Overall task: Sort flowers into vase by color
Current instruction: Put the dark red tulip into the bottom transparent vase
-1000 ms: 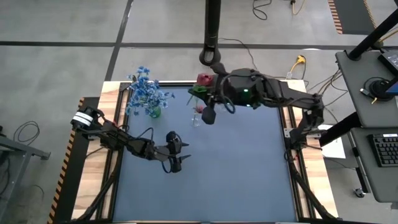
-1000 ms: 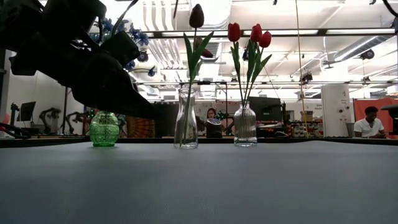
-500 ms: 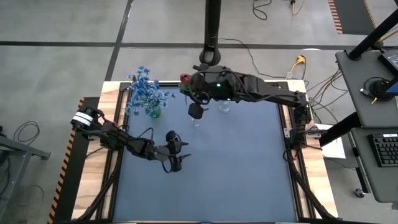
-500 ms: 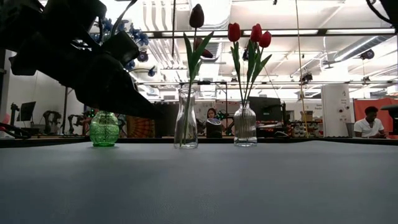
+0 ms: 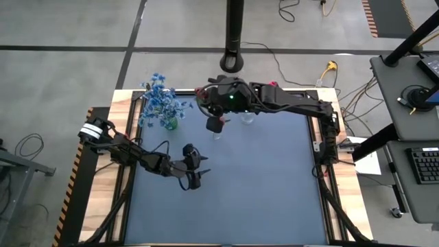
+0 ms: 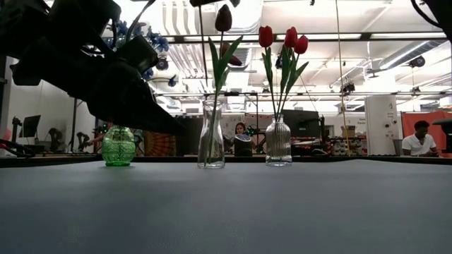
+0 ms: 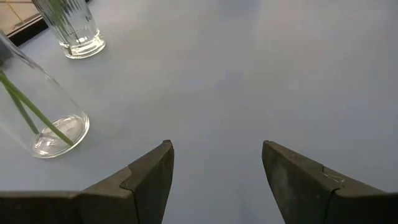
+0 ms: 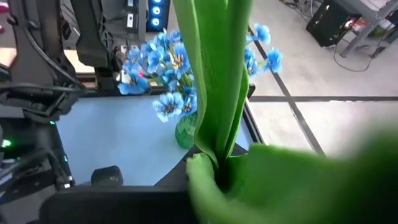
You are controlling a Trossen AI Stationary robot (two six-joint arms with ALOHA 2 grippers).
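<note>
Right gripper above the middle clear vase at the table's far edge, clamped on a green tulip stem; dark tulip bud high over that vase. Three red tulips standing in the ribbed vase just beside it. Blue flowers bunched in the green vase at the far left corner. Left gripper low over the mat, well apart from the vases, fingers part open, holding nothing.
</note>
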